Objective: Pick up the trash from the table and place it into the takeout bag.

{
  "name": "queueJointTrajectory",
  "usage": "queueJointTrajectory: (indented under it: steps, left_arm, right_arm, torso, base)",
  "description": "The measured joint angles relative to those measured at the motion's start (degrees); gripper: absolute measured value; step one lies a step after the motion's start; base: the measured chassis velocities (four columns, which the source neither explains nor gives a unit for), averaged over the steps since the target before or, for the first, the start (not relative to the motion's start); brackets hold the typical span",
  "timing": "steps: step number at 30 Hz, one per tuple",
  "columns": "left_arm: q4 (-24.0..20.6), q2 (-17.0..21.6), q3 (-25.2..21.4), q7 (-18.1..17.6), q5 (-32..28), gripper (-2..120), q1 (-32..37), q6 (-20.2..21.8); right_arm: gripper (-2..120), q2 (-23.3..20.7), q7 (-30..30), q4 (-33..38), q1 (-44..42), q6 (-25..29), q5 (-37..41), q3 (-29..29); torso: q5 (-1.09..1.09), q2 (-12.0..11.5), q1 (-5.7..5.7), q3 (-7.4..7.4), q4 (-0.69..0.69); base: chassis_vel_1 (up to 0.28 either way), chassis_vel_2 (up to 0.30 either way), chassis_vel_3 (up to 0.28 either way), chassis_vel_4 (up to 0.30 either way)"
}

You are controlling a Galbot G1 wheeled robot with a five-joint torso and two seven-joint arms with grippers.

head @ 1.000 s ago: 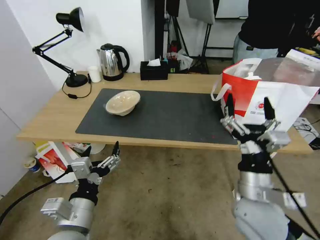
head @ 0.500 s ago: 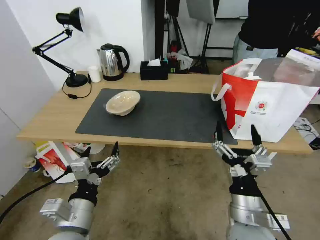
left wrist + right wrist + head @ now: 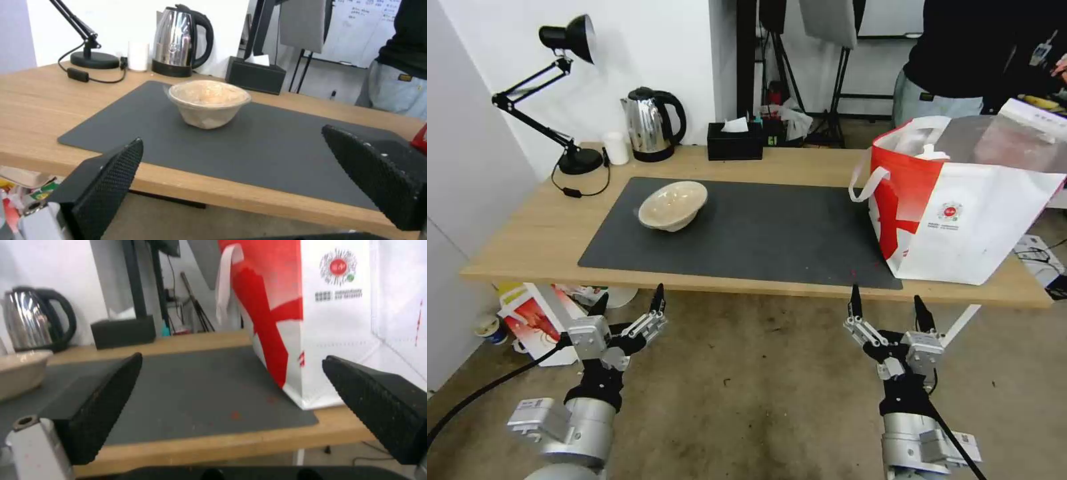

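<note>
Worktop (image 3: 527, 240): light wood, dark mat (image 3: 747, 230) across the middle, white wall behind, bare concrete floor in front. Along the back edge sit a lamp (image 3: 570, 40), kettle (image 3: 650, 123), small white cup (image 3: 616, 147) and black tissue box (image 3: 734, 141) — all off the mat, none of it trash.

One trash item on the mat: the beige bowl (image 3: 672, 204), toward the robot's left, tipped slightly, nothing close to it. Looks like an easy reach from the front edge.

Bag (image 3: 960, 220) stands upright at the right end of the worktop, one corner on the mat, mouth open upward, foil lining and something white visible inside. Loop handle (image 3: 868, 187) hangs over the left side. Upright with an open top suggests it's staged for drop-in from above.

Left gripper (image 3: 630, 308) hangs short of the worktop's front edge, jaws apart, nothing held; its wrist camera looks straight across the mat at the bowl, so it's lined up on that item.

Right gripper (image 3: 887, 310) also sits short of the front edge, near the bag, jaws apart and empty, facing the bag's red-and-white corner.

My read: bowl is what's left, and the left arm has the shorter path.
</note>
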Motion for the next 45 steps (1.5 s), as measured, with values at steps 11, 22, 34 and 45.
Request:
queueJointTrajectory:
  steps: [11, 22, 34, 45]
  left_arm:
    - [0.0, 0.1, 0.0, 0.0, 0.0, 100, 0.0, 0.0]
    - [0.1, 0.1, 0.0, 0.0, 0.0, 100, 0.1, -0.1]
    - [-0.1, 0.4, -0.1, -0.1, -0.2, 100, 0.0, -0.1]
    - [-1.9, 2.7, -2.0, -4.5, -6.3, 100, -2.8, 0.0]
  right_arm:
    - [100, -0.1, 0.0, -0.1, -0.1, -0.7, 0.3, -0.4]
    - [100, 0.1, -0.2, -0.6, -0.7, -1.7, 1.4, -1.2]
    - [100, 0.0, -0.6, -1.0, -1.1, -1.6, 1.5, -1.0]
    - [100, 0.0, -0.6, -1.0, -1.0, -1.6, 1.4, -1.0]
  torso:
    - [0.00, 0.0, 0.00, 0.00, 0.00]
    - [0.00, 0.0, 0.00, 0.00, 0.00]
    - [0.00, 0.0, 0.00, 0.00, 0.00]
    - [-0.01, 0.0, 0.00, 0.00, 0.00]
  base:
    - [0.000, 0.000, 0.000, 0.000]
    - [0.000, 0.000, 0.000, 0.000]
    - [0.000, 0.000, 0.000, 0.000]
    - [0.000, 0.000, 0.000, 0.000]
